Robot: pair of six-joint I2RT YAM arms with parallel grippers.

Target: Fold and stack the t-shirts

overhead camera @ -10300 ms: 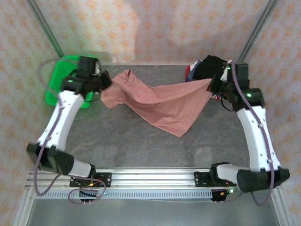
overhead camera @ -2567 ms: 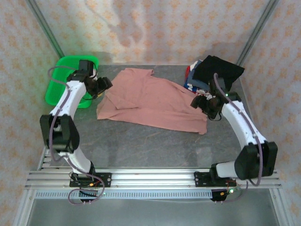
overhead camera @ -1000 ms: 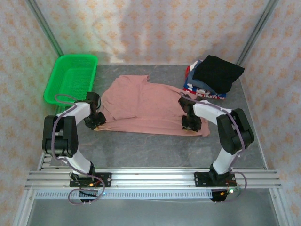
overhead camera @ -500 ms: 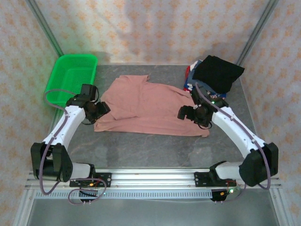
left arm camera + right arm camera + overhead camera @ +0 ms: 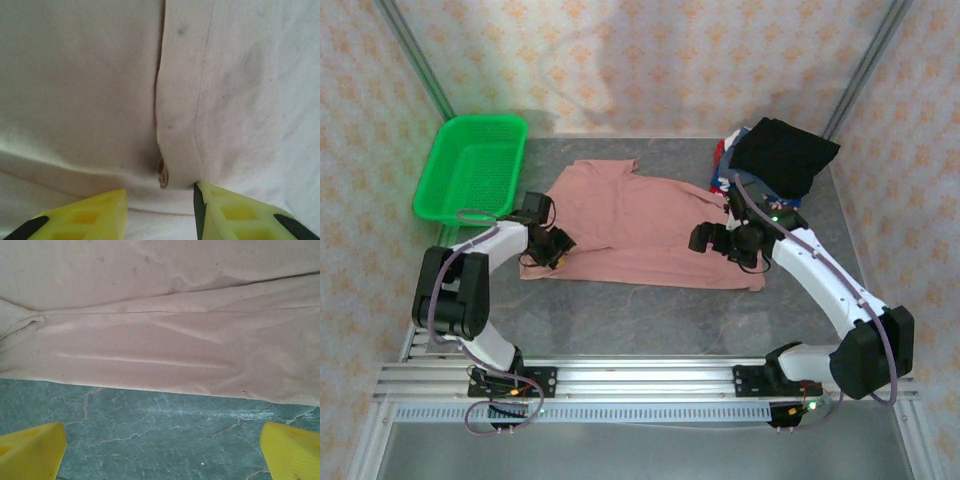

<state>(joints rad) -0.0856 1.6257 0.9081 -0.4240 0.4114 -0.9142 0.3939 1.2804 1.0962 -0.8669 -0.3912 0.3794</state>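
**Pink shirt spread flat: fold not begun, neither jaw has a grip**

The dusty-pink t-shirt [image 5: 640,225] lies spread on the table [image 5: 650,310], roughly in the middle, with some creasing along its left side. The stack of other shirts [image 5: 782,155] sits at the back right corner with a black one on top. It lies just beyond the pink shirt's far right edge. The green basket [image 5: 470,165] stands well apart at the back left.

Your left gripper [image 5: 560,247] is down on the shirt's left edge. In the left wrist view its yellow fingers [image 5: 235,215] stand only part-way apart, with a seam and a small ridge of cloth between them. I see no pinch formed. Your right gripper [image 5: 703,238] is spread wide and holds nothing. Its wrist view shows bare table between the tips and the shirt's hem just ahead.

Recommendations for the step in hand, which I judge to be taking hold for the first fold:

- Bring the right jaws forward over the hem before closing. As they stand, they would close on nothing.
- Close the left jaws on both layers at the seam, not on the loose ridge alone, or one layer is likely to slip free.
- Lift both sides together and keep them low, with the cloth lightly taut between them — an uneven lift is likely to skew the fold line.
- Keep the right arm clear of the stack during the carry.
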